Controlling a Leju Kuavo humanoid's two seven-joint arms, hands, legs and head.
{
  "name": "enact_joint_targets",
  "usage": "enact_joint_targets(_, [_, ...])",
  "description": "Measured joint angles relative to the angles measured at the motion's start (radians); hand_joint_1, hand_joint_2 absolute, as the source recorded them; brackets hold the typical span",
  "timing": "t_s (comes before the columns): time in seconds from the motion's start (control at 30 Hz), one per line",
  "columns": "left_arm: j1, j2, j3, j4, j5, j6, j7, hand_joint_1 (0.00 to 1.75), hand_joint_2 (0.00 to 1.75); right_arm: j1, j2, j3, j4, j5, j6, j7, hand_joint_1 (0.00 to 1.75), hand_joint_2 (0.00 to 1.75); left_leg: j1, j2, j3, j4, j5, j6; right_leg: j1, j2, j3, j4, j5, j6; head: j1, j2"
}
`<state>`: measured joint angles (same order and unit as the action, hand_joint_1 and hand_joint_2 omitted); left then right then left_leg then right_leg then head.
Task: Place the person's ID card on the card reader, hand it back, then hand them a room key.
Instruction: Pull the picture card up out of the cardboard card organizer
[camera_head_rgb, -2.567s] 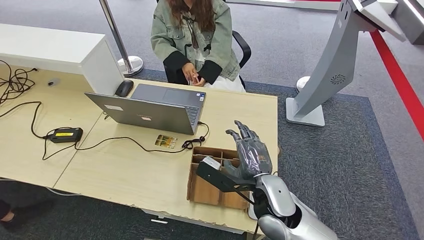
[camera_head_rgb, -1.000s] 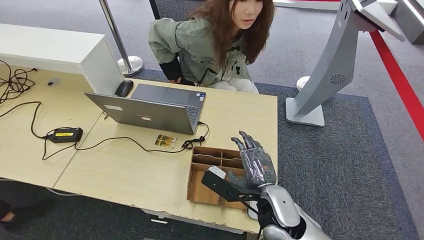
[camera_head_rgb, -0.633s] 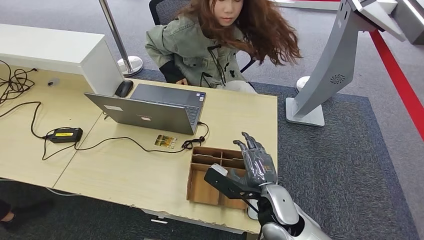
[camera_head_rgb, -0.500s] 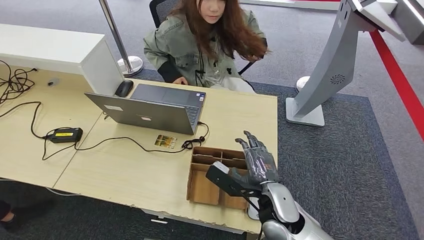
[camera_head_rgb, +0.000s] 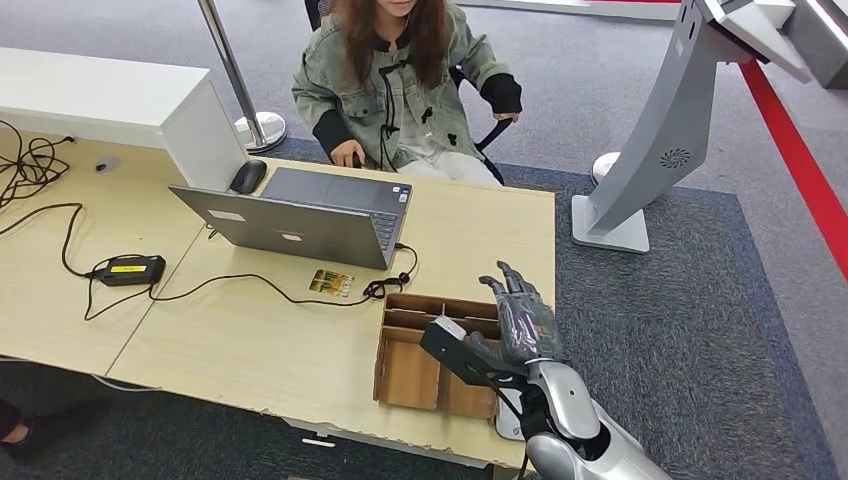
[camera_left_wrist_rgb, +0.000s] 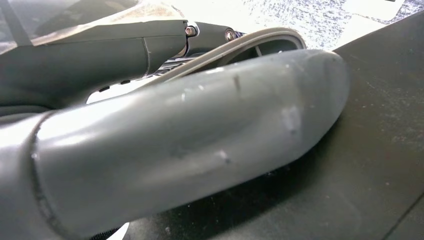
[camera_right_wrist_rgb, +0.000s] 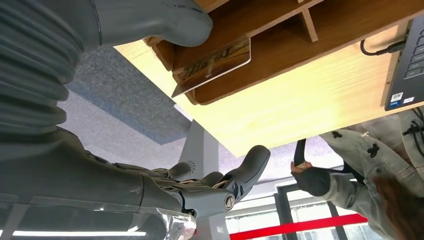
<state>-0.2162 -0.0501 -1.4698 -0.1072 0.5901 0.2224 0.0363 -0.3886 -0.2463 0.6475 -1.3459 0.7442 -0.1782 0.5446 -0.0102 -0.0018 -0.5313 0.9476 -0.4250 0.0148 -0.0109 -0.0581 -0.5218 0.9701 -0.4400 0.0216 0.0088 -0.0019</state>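
Observation:
My right hand (camera_head_rgb: 520, 318) hovers over the right side of a wooden divided box (camera_head_rgb: 408, 372) near the table's front edge, fingers spread and pointing away from me, with nothing in it. In the right wrist view the thumb (camera_right_wrist_rgb: 160, 20) hangs just above a picture-printed card (camera_right_wrist_rgb: 212, 65) that leans inside a box compartment; the fingers (camera_right_wrist_rgb: 220, 187) are stretched out apart from it. A similar card (camera_head_rgb: 332, 283) lies on the table in front of the laptop (camera_head_rgb: 300, 215). The person (camera_head_rgb: 400, 80) sits across the table. My left hand (camera_left_wrist_rgb: 190, 140) shows its thumb and fingers extended over a dark surface.
A black cable runs across the table (camera_head_rgb: 250, 350) from a power brick (camera_head_rgb: 128, 268) to the laptop. A mouse (camera_head_rgb: 248, 177) and a white box (camera_head_rgb: 120, 100) sit at the back left. A grey kiosk stand (camera_head_rgb: 660, 140) rises on the carpet to the right.
The person leaned forward, then sat back upright with one arm out to the side. My right hand drifted slightly right and toward me over the box.

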Motion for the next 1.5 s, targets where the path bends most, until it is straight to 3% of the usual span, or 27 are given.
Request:
enact_joint_targets(0.67, [-0.003, -0.002, -0.004, -0.005, -0.003, 0.001, 0.012, 0.0, 0.0, 0.002, 0.001, -0.016, 0.026, 0.012, -0.007, 0.004, 0.59, 1.75, 0.0, 0.0, 0.0, 0.0, 0.0, 0.0, 0.0, 0.0, 0.0, 0.0, 0.0, 0.0, 0.0, 0.0])
enact_joint_targets(1.5, [-0.006, -0.011, -0.005, -0.006, -0.018, 0.006, 0.024, 0.0, 0.0, 0.017, -0.002, -0.039, 0.027, 0.015, -0.012, 0.009, 0.61, 1.75, 0.0, 0.001, 0.0, 0.0, 0.0, 0.0, 0.0, 0.0, 0.0, 0.0, 0.0, 0.0, 0.0, 0.0])
